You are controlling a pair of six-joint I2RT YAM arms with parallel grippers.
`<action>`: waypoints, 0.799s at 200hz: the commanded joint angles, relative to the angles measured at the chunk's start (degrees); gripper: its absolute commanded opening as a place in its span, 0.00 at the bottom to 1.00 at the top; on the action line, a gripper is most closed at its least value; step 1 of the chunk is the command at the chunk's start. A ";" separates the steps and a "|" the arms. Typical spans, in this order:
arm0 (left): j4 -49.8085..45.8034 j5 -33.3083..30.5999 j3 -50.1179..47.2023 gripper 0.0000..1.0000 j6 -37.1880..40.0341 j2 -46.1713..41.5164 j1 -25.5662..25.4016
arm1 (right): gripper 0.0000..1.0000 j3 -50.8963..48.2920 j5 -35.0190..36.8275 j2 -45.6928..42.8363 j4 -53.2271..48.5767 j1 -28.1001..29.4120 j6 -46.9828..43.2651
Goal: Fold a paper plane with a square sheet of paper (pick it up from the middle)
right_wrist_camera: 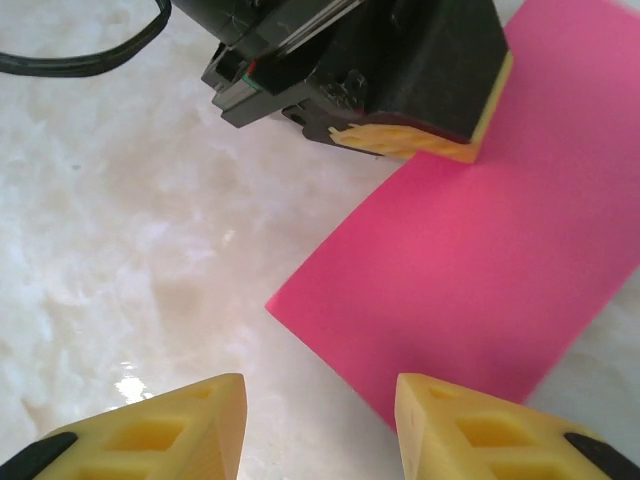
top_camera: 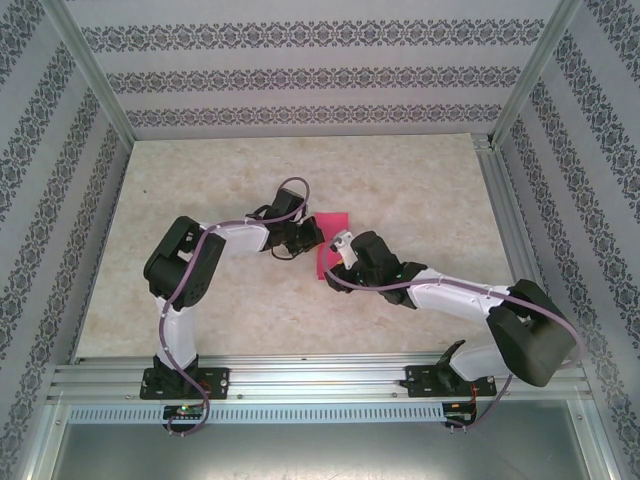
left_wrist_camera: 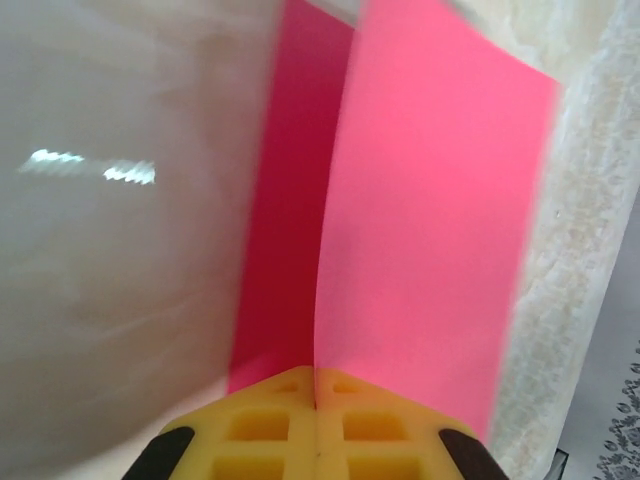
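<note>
The paper (right_wrist_camera: 480,270) is showing a thin, smooth, matt pink face, shading darker where it is bending. The table (top_camera: 400,190) is looking like pale marbled stone or laminate, smooth and glossy, throwing back lamp glints. The right fingers (right_wrist_camera: 170,430) and left fingers (left_wrist_camera: 270,430) are showing matt yellow plastic with moulded square pockets. The frame (top_camera: 320,378) is gleaming as ribbed bare metal. The left arm's shell (top_camera: 180,262) is looking like white plastic.

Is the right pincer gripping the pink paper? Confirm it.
No. The right pincer stands open, with bare table showing between its fingertips and the sheet of paper ahead of them, not between them.
</note>
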 commanded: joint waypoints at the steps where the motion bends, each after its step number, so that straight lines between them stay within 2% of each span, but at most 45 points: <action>1: 4.21 2.78 3.27 0.09 -0.83 1.81 0.26 | 0.43 -2.29 10.35 -4.70 4.30 -1.73 2.21; 30: 4.31 4.52 4.52 0.10 -0.63 3.03 0.23 | 0.46 -2.70 5.80 -6.42 1.91 -1.49 1.53; 62: 3.45 5.03 6.40 0.10 -0.99 4.91 0.14 | 0.47 -1.70 6.47 -1.77 2.05 2.12 -4.54; 70: 3.30 4.91 6.50 0.09 -0.97 4.98 0.11 | 0.48 -0.76 6.25 -0.56 1.74 2.13 -4.59; 84: 2.63 4.39 6.41 0.09 -0.69 4.95 0.11 | 0.53 0.95 10.45 1.66 0.77 2.09 -3.47; 106: 2.99 4.56 6.15 0.08 -1.01 5.20 0.11 | 0.56 2.66 11.97 4.42 1.34 2.05 -4.69; 138: 2.59 4.62 6.30 0.08 -0.87 5.21 0.12 | 0.59 7.55 11.34 8.81 -3.31 2.29 -4.19; 160: 2.28 4.69 6.72 0.08 -0.81 5.37 0.14 | 0.63 6.89 10.03 9.35 -2.46 2.48 -3.48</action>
